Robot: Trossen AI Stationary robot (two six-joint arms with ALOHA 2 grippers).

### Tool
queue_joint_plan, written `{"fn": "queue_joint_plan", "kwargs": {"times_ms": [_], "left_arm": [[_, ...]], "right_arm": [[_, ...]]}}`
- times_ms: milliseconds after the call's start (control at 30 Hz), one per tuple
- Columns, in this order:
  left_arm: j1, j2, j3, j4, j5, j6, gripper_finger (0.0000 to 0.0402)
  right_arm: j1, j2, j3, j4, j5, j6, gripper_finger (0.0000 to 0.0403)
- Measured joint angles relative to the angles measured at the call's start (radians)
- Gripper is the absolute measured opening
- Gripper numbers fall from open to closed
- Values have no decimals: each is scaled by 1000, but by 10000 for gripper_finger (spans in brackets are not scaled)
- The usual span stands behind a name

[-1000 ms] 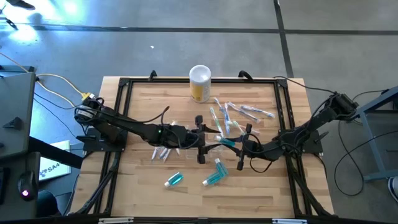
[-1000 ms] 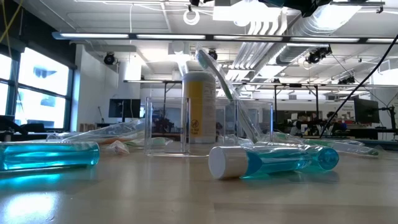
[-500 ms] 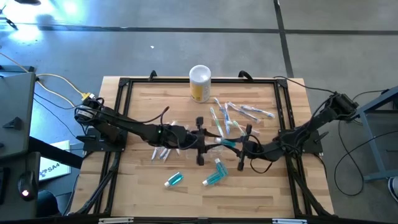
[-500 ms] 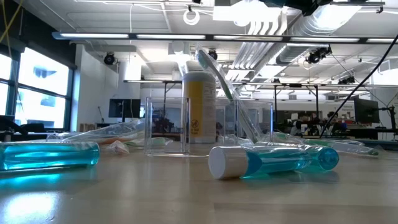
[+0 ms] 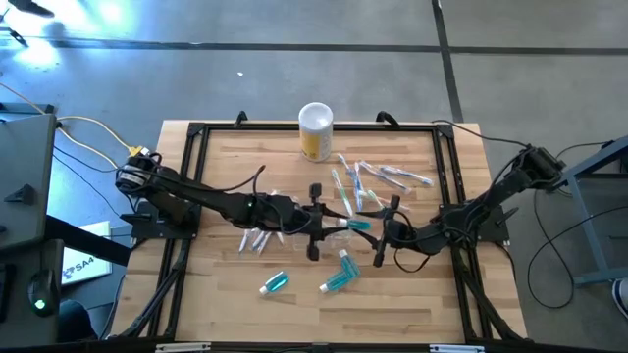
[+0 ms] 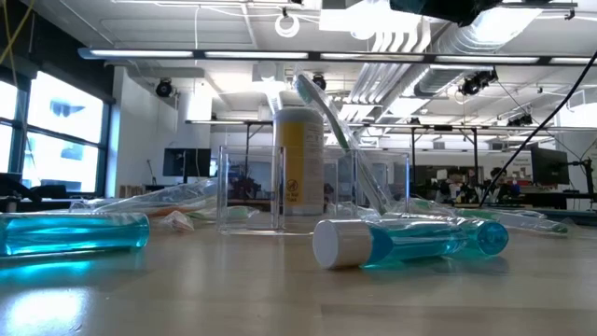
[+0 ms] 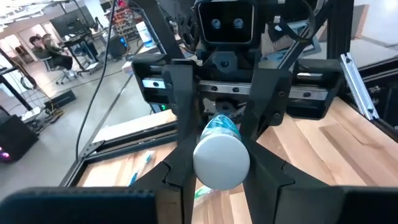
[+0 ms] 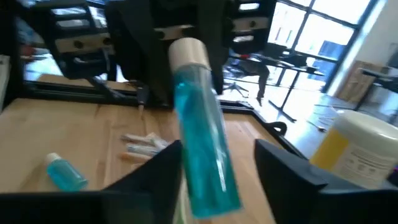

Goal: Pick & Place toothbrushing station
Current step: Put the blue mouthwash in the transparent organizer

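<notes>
A teal toothpaste tube (image 5: 355, 225) with a white cap (image 7: 222, 160) hangs above the middle of the table, between my two grippers, which face each other. My left gripper (image 5: 332, 224) is shut on its cap end. My right gripper (image 5: 378, 228) is open. Its fingers (image 8: 283, 165) stand wide on either side of the tube's other end (image 8: 208, 180); whether one touches it I cannot tell. Three more teal tubes (image 5: 276, 283) (image 5: 339, 276) lie on the near part of the table. Pastel toothbrushes (image 5: 368, 181) lie spread at the far middle. My left gripper pinches the tube just behind its white cap (image 7: 219, 127) between its two fingers (image 7: 181, 130). The fingers come level from the table's left and lie along the tube. The cap points back toward my left wrist. The tube is level and clear of the table.
A white and yellow canister (image 5: 315, 130) stands at the far edge. Small wrapped packets (image 5: 257, 238) lie under my left arm. A clear box (image 6: 250, 187) shows in the low view. A black rail frame (image 5: 196, 132) runs around the tabletop.
</notes>
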Motion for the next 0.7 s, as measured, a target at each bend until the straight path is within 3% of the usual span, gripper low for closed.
{"fn": "queue_joint_plan", "kwargs": {"times_ms": [167, 300, 467, 700], "left_arm": [[-10, -71, 0, -139, -8, -46, 90], [-29, -143, 0, -317, 8, -117, 90], [-36, -196, -1, -559, 97, -211, 90], [-25, -185, 0, -729, 129, -222, 90]], "right_arm": [[50, -18, 0, -6, 110, -12, 265], [95, -39, 0, -22, 195, -35, 296], [126, -38, 0, -47, 309, -45, 305], [126, -39, 0, -71, 318, -45, 306]]}}
